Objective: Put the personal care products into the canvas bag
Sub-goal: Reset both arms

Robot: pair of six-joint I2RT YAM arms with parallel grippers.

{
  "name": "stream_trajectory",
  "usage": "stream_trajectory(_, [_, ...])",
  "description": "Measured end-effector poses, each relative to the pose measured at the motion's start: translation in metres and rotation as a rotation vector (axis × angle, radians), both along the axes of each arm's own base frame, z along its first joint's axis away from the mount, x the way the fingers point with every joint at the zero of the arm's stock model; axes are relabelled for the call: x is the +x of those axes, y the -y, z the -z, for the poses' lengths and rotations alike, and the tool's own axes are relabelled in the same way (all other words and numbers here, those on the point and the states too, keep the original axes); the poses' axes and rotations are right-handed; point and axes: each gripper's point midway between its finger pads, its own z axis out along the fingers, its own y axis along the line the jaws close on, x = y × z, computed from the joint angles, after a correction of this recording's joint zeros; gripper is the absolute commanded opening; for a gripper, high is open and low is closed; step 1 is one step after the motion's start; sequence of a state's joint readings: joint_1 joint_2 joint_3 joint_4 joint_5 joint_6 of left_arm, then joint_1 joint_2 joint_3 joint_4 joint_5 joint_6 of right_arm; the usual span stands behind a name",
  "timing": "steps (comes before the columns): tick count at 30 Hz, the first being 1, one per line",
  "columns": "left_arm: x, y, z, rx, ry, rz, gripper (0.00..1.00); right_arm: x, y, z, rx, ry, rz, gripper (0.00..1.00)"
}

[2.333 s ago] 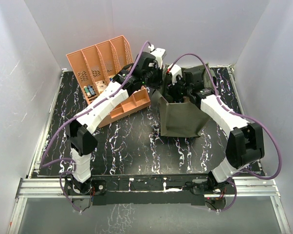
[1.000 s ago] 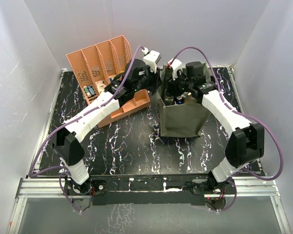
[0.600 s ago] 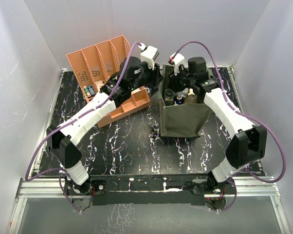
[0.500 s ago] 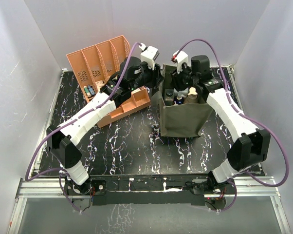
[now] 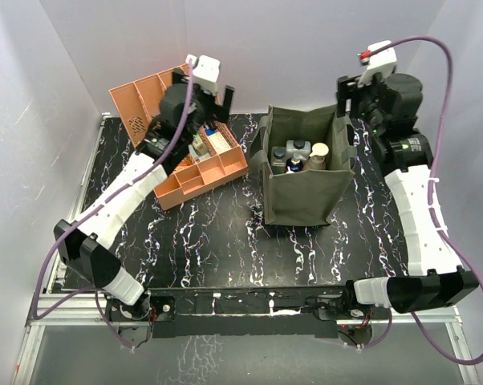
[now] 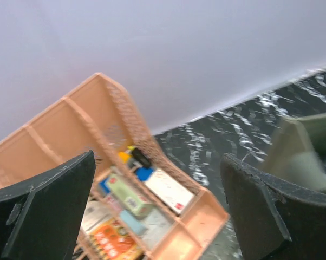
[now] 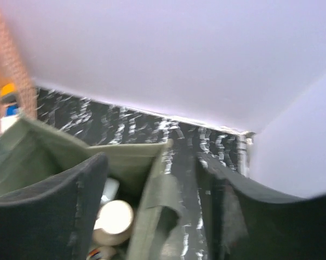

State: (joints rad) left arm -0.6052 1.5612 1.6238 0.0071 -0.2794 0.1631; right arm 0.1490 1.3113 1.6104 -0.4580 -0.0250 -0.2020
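You have pulled both arms up off the canvas bag, left gripper to eleven o'clock by the rack, right gripper to one o'clock, both spread empty.

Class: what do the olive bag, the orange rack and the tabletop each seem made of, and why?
Bag: matte woven fabric, likely canvas; its walls crease softly. Rack: probably moulded plastic, smooth salmon, with perforated dividers. Tabletop: black with white veins, marble-look; stone or printed laminate, cannot tell.
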Motion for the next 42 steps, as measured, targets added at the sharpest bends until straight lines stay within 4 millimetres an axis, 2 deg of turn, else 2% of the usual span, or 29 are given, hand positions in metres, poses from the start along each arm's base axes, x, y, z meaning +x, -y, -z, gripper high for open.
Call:
stream_trajectory(2, [0.009,-0.026,-0.006,-0.002,0.014,-0.057,0.97,0.001,0.025,-0.01,0.023,0.026,0.076,0.95])
stream_trajectory(3, [0.012,-0.039,-0.01,-0.002,0.023,-0.085,0.97,0.002,0.037,-0.012,0.031,0.033,0.109,0.98])
stream_trajectory(6, [0.011,-0.06,-0.016,0.001,0.048,-0.119,0.97,0.002,0.052,-0.014,0.037,0.038,0.146,0.99])
stream_trajectory(15, [-0.008,-0.064,-0.037,-0.027,0.144,-0.116,0.97,-0.011,0.05,-0.034,0.044,0.098,0.107,0.99])
stream_trajectory(19, [-0.011,-0.066,-0.029,-0.013,0.093,-0.123,0.97,-0.011,0.046,-0.035,0.044,0.095,0.084,0.99])
stream_trajectory(25, [-0.014,-0.069,-0.025,0.054,-0.001,-0.126,0.97,-0.003,0.038,-0.018,0.085,0.006,0.056,0.99])
stream_trajectory(31, [-0.017,-0.075,-0.013,0.063,-0.061,-0.155,0.97,-0.009,0.029,0.022,0.137,-0.169,0.034,0.99])
stream_trajectory(38, [-0.028,-0.096,-0.015,0.045,-0.059,-0.24,0.97,-0.034,0.028,0.027,0.115,-0.199,0.021,0.99])
stream_trajectory(42, [-0.047,-0.119,-0.02,0.035,-0.036,-0.296,0.97,-0.048,0.03,0.02,0.104,-0.185,0.022,0.99])
